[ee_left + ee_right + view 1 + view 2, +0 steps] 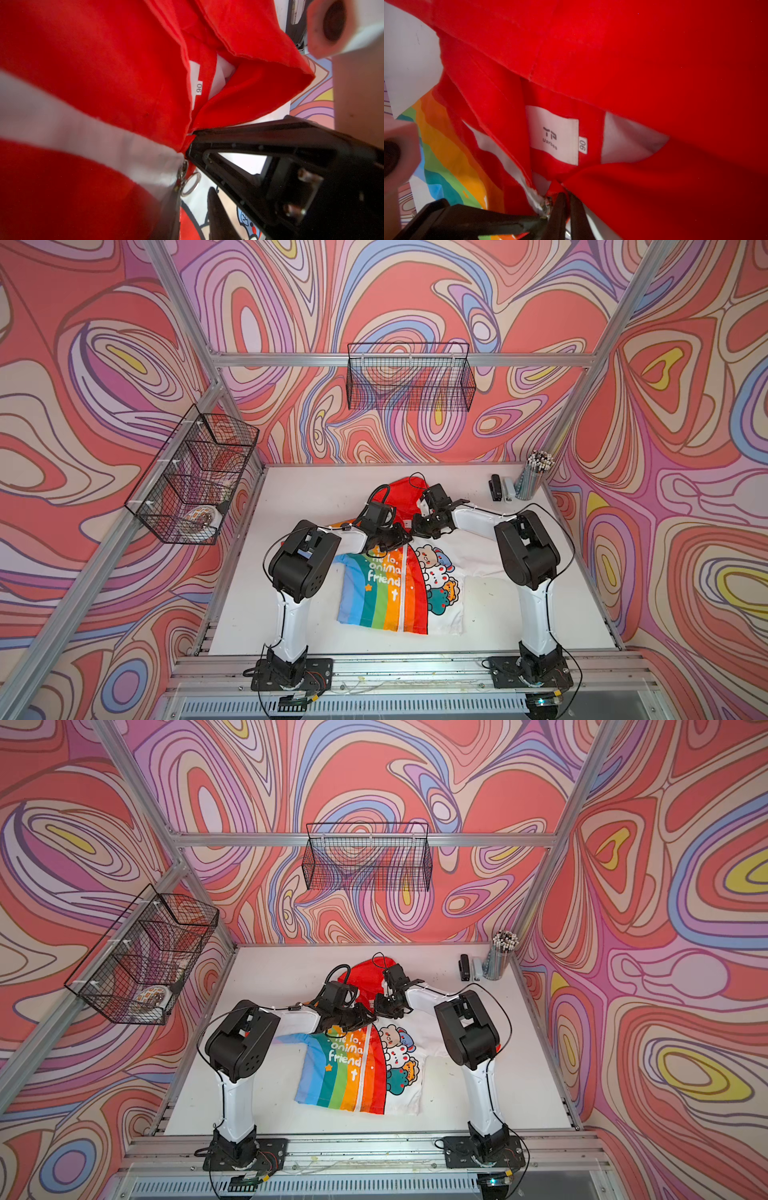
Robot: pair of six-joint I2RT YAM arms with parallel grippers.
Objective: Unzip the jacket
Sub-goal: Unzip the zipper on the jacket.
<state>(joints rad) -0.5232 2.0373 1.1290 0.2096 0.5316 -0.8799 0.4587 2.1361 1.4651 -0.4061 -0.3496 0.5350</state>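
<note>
The jacket (390, 593) (353, 1073) lies flat on the white table (519, 614), red hood (405, 493) at the far end, its white front zipper (402, 593) closed down the middle. Both grippers meet at the collar. In the left wrist view my left gripper (195, 191) has its jaws a little apart around the metal ring pull (192, 184) of the zipper slider (182, 172). In the right wrist view my right gripper (568, 199) is shut on the red collar fabric beside the slider (545, 204). In both top views the wrists hide the fingertips.
A cup of pencils (534, 477), a black stapler (495, 487) and a small white item (508, 489) stand at the far right corner. Wire baskets hang on the back wall (409, 377) and the left wall (195, 477). Metal frame rails border the table.
</note>
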